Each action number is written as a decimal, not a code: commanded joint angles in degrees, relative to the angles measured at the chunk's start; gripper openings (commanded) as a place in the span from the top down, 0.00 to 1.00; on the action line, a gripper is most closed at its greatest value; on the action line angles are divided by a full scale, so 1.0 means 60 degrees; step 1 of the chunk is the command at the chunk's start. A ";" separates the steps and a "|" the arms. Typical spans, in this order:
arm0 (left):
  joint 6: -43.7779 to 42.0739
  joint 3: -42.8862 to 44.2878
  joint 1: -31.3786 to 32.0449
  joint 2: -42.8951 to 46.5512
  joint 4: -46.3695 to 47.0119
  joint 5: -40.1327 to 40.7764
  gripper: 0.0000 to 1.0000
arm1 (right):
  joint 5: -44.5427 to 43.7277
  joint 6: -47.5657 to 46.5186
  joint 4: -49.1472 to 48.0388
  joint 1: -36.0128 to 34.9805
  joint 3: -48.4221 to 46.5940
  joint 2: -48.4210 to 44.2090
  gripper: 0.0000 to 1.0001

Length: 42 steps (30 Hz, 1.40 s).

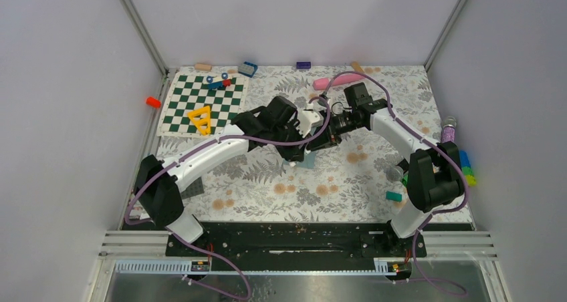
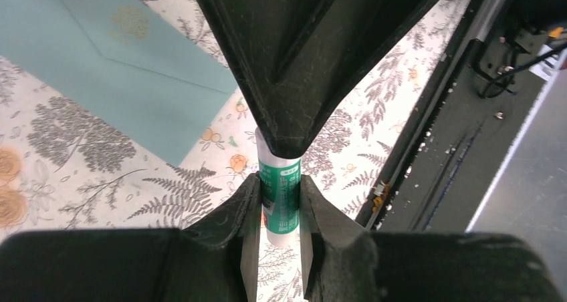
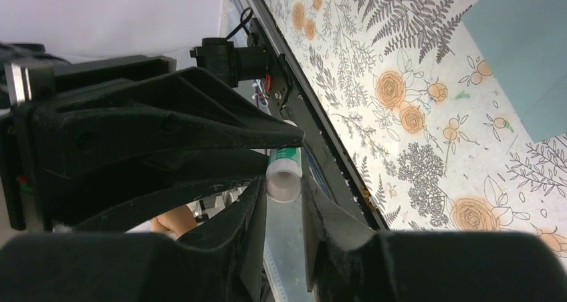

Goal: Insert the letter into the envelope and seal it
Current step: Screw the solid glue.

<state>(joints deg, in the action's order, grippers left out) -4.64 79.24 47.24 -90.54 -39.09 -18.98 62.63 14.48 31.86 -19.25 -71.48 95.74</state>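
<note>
The teal envelope (image 2: 100,68) lies flat on the floral tablecloth, its pointed flap folded down; it also shows at the upper right of the right wrist view (image 3: 528,61), and a corner peeks out under the arms (image 1: 309,160). The letter is out of view. My left gripper (image 2: 279,182) is shut on a green-and-white glue stick (image 2: 281,195), held in the air over the cloth beside the envelope. My right gripper (image 3: 283,182) meets it from the other side, its fingers pressed on the stick's white end (image 3: 283,185). Both grippers join mid-table, left (image 1: 309,136) and right (image 1: 329,136).
A green-and-white chequered board (image 1: 204,103) with a yellow piece (image 1: 200,119) lies at the back left. A pink object (image 1: 337,81) sits at the back, coloured blocks (image 1: 466,167) and a purple jar (image 1: 448,129) at the right edge. The black base rail (image 2: 455,115) runs close by.
</note>
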 commanded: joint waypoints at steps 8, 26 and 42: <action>-0.0811 0.0974 -0.0578 -0.0859 -0.1402 -0.5670 1.00 | 0.0875 -0.4285 0.0418 -0.0045 0.0636 -0.1722 0.77; -0.3758 0.2488 -0.0579 -0.2644 -0.5255 -0.8898 1.00 | 0.2171 -1.0809 0.0390 -0.0044 0.2818 -0.4526 0.68; 0.0062 0.0745 -0.0685 -0.0653 -0.0482 -0.3840 1.00 | 0.1281 -0.3148 -0.1632 0.0562 0.1971 -0.3679 0.48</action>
<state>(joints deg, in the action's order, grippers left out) -10.55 85.47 43.42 -99.92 -52.75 -51.51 67.18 -20.58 30.35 -17.21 -59.02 73.34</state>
